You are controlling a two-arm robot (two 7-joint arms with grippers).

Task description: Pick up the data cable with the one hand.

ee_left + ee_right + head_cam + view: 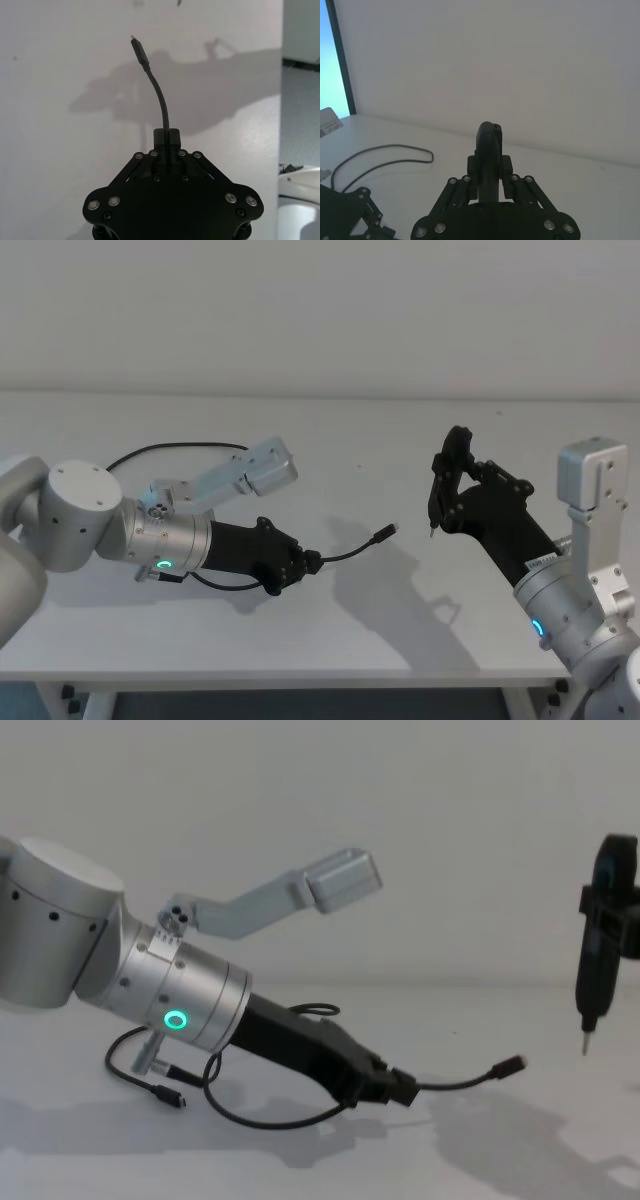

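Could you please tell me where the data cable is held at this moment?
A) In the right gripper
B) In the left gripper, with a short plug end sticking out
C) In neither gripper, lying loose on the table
B: the left gripper is shut on the data cable, and the plug pokes out beyond it.

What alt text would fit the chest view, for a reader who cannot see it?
The left gripper, on a silver wrist with a green ring, reaches low over the table, its fingers shut on a black data cable whose plug end juts out rightward. The right gripper holds a black pen-like tool upright at the right edge.
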